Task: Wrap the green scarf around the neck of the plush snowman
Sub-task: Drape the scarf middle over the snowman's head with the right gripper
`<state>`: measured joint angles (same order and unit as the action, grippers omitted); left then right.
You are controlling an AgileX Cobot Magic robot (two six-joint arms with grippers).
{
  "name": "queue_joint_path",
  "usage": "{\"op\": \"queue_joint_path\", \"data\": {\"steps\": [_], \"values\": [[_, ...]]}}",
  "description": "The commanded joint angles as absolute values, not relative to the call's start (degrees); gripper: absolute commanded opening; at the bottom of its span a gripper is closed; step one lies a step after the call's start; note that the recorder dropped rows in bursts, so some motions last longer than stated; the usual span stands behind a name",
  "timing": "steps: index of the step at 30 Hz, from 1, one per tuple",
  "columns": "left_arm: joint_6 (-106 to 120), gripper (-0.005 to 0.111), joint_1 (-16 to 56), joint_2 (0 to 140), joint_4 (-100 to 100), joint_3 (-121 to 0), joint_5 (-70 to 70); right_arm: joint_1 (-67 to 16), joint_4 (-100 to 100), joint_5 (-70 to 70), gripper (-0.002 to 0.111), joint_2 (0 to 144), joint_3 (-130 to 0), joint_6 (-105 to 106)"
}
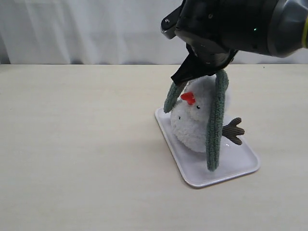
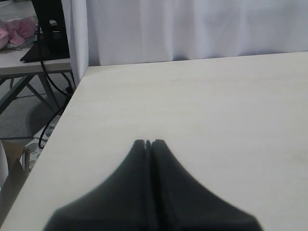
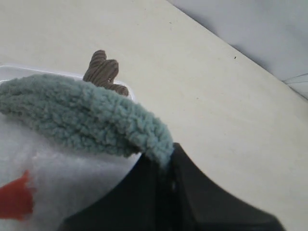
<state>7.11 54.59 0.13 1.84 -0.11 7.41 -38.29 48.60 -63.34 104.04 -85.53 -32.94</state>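
The plush snowman (image 1: 195, 122) stands on a white tray (image 1: 236, 166), its orange-red nose (image 1: 188, 98) facing front left and a brown twig arm (image 1: 233, 131) sticking out to the right. The green scarf (image 1: 216, 122) is draped over its head: a long end hangs down the right side to the tray, a short end (image 1: 172, 97) hangs at the left. My right gripper (image 1: 185, 73) hovers just above the head, shut on the scarf (image 3: 86, 118). The snowman's neck is hidden. My left gripper (image 2: 148, 143) is shut and holds nothing, over bare table.
The tray's rim (image 3: 9, 70) shows beside the twig arm (image 3: 102, 71) in the right wrist view. A white curtain (image 1: 82, 29) backs the table. The left wrist view shows the table's edge (image 2: 62, 115), with cables and another table beyond it.
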Motion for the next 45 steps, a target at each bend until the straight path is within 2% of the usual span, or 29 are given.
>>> {"op": "queue_joint_path", "data": {"steps": [1, 29, 39, 41, 43, 45], "values": [[7.09, 0.000, 54.71, 0.00, 2.60, 0.00, 5.61, -37.99, 50.08, -62.79, 0.004, 105.92, -85.89, -33.67], [7.09, 0.000, 54.71, 0.00, 2.60, 0.00, 5.61, -36.78, 53.29, -67.26, 0.004, 107.10, -85.76, -37.34], [7.09, 0.000, 54.71, 0.00, 2.60, 0.00, 5.61, -36.18, 48.11, -63.21, 0.004, 107.12, -84.82, -37.70], [7.09, 0.000, 54.71, 0.00, 2.60, 0.00, 5.61, -36.18, 47.55, -63.69, 0.010, 107.12, -84.82, -36.80], [7.09, 0.000, 54.71, 0.00, 2.60, 0.00, 5.61, -35.97, 47.55, -65.30, 0.024, 107.12, -84.82, -36.80], [7.09, 0.000, 54.71, 0.00, 2.60, 0.00, 5.61, -35.97, 47.37, -66.32, 0.032, 107.12, -84.82, -37.04]]}}
